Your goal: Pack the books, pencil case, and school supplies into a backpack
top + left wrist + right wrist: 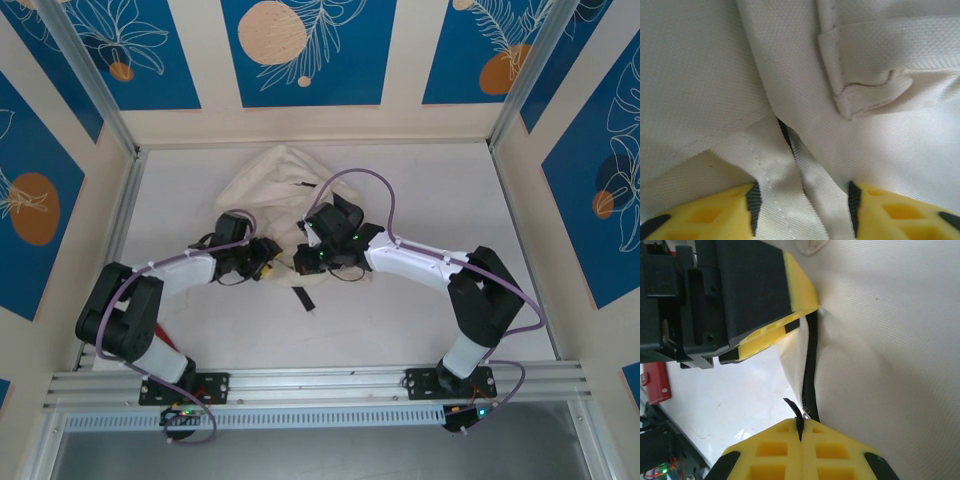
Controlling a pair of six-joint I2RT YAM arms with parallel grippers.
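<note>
I see the cream backpack (272, 178) lying at the far middle of the table (430, 200). My left gripper (802, 205) is closing on its webbing strap (782, 185), and my right gripper (801, 440) is pressed together on the black zip pull (799, 416).

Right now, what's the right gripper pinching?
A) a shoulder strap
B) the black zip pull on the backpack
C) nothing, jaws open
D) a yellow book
B. In the right wrist view, the right gripper has its yellow fingers closed together on the black zip pull, at the near end of the black zip line on the cream backpack.
</note>
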